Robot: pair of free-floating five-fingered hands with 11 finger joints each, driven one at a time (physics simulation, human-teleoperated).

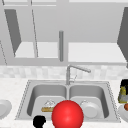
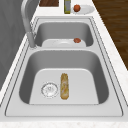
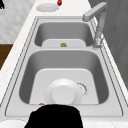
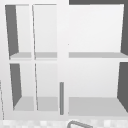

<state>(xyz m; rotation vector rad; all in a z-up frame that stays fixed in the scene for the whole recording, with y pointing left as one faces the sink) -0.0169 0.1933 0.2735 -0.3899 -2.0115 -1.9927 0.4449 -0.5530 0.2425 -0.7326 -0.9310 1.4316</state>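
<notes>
My left hand (image 1: 39, 121) hovers low in front of the sink's front rim, before the left basin; it also shows as a dark shape at the far left of the right side view (image 3: 1, 4). Beside it a big red ball (image 1: 67, 114) covers the rim's middle. My right hand (image 1: 124, 83) sits at the top of a yellowish bottle (image 1: 122, 96) on the right counter, and it looms dark at the bottom of the right side view (image 3: 55, 117). Whether it grips the bottle (image 2: 67, 6) I cannot tell.
The left basin (image 2: 82, 62) holds a baguette (image 2: 64, 85) beside its drain (image 2: 49, 89). A white plate (image 3: 63, 93) lies in the right basin. One counter plate (image 2: 85, 9) carries an orange-red fruit (image 2: 77, 8); another plate (image 1: 3, 108) lies far left. The faucet (image 1: 68, 73) rises between the basins. Open wall shelves (image 4: 95, 55) hang above.
</notes>
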